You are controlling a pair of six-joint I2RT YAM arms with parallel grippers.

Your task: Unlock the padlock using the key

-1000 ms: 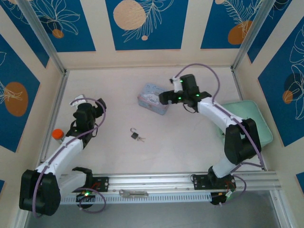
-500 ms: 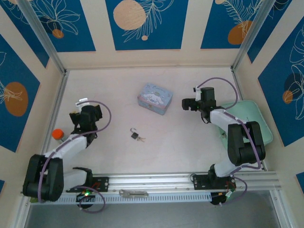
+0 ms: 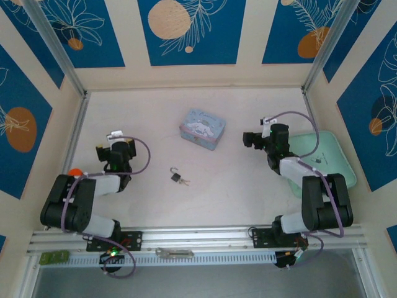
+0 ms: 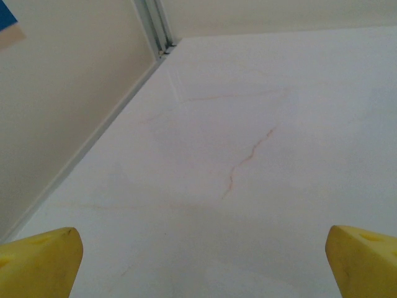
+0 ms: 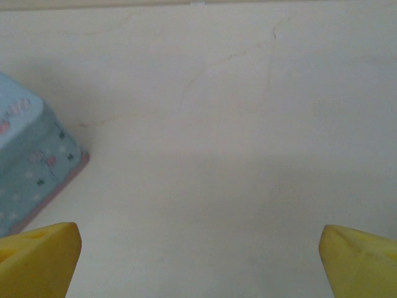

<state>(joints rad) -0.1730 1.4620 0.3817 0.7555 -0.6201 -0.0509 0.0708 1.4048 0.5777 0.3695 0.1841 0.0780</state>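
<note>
The padlock (image 3: pixel 176 177), a tiny dark body with a thin silvery shackle, lies on the pale table near the middle. The slim key (image 3: pixel 185 182) rests right beside it on the near right. My left gripper (image 3: pixel 116 149) is folded back at the left, well clear of both. In the left wrist view it stands open (image 4: pixel 201 267), its yellow fingertips (image 4: pixel 37 261) wide apart over bare table. My right gripper (image 3: pixel 249 139) hovers right of the pale blue tin (image 3: pixel 201 128). The right wrist view shows it open (image 5: pixel 201 264) with nothing between its fingertips (image 5: pixel 40 257).
The tin's corner (image 5: pixel 31 155) sits at the left edge of the right wrist view. A pale green tray (image 3: pixel 332 155) lies at the right wall. An orange-capped object (image 3: pixel 74 172) sits behind the left arm. A flat silvery bar (image 3: pixel 175 252) lies on the front rail.
Both arms have drawn back toward their bases. The right gripper left the tin and moved right; the left gripper folded down to the left. Padlock, key and tin stayed put.
</note>
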